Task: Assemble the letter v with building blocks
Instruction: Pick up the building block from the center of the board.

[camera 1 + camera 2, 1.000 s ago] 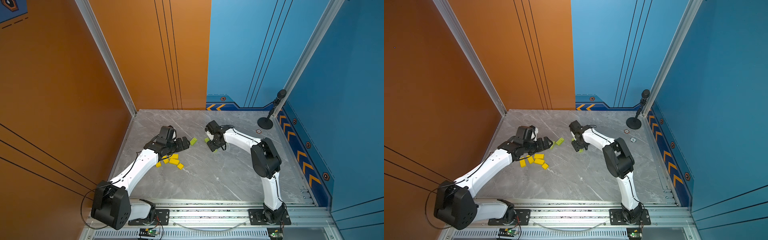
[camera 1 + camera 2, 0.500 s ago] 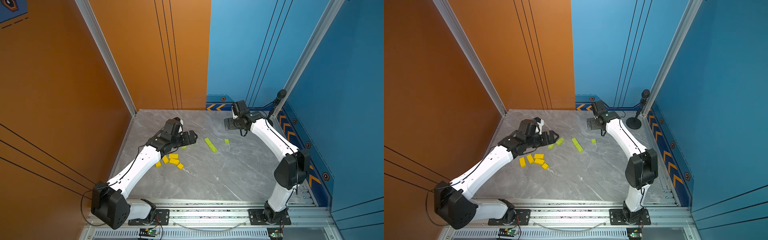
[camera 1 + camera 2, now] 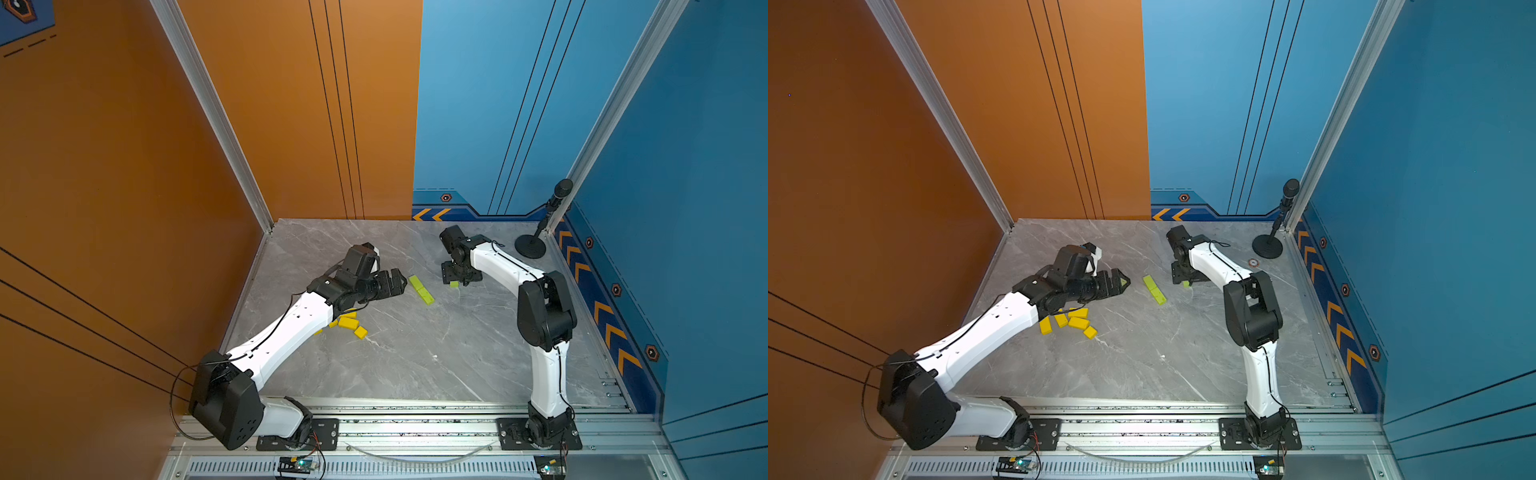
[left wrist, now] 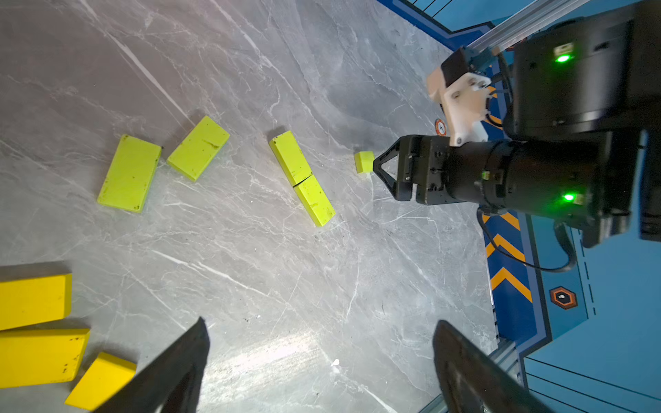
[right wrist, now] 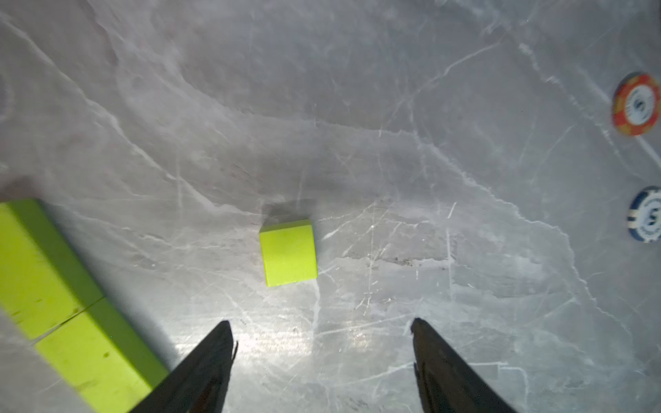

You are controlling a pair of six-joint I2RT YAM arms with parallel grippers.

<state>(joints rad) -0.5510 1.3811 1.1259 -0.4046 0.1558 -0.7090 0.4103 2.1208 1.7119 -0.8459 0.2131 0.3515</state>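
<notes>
Yellow blocks are lying clustered nearest the base rail on the table, partly under the left arm. The left gripper is hovering past them, jaws standing wide apart and gripping nothing. In the left wrist view, two flat green bricks are lying side by side, nearly meeting at a corner. Beyond them, a green brick pair is lying end to end, touching, in a slanted line. Farther right, a green cube is resting alone on the table. The right gripper is pointing down at it with jaws parted, the cube sitting just ahead of the tips, not between them. Two chips are lying farther off. A mic stand is standing in the far corner.
</notes>
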